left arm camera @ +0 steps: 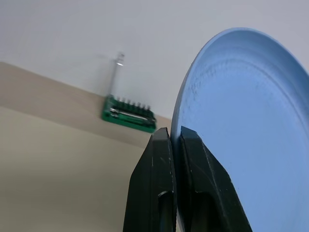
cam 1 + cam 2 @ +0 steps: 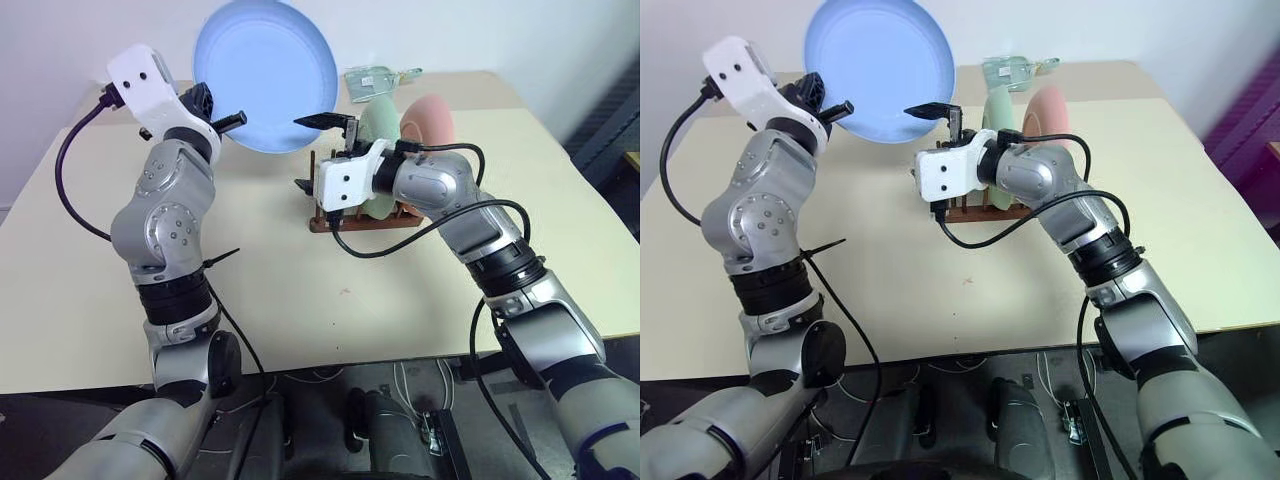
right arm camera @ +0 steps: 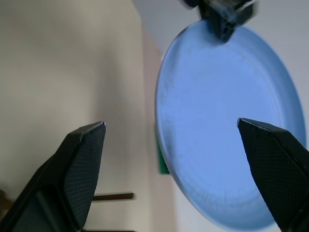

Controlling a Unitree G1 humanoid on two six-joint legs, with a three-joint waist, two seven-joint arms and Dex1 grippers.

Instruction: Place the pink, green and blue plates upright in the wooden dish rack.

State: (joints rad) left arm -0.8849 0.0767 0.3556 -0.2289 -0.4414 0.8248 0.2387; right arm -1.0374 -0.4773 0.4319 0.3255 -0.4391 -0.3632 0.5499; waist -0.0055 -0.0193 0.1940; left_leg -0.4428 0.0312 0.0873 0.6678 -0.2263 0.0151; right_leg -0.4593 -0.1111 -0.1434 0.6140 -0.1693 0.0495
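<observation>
Two plates, green plate [image 2: 380, 125] and pink plate [image 2: 430, 122], stand upright in the wooden dish rack [image 2: 365, 220] (table centre). Left gripper [image 2: 236, 120] clamps the blue plate [image 2: 265, 75] aloft at eleven o'clock from the rack; right gripper [image 2: 322, 152] spread wide.

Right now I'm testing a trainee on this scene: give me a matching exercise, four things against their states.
Things:
1. blue plate
2. green plate
3. left pincer
4. right pincer

States:
A. open, facing the blue plate
B. upright in the wooden dish rack
C. lifted above the table
D. shut on a plate's rim

Pairs: 1-C, 2-B, 3-D, 4-A
</observation>
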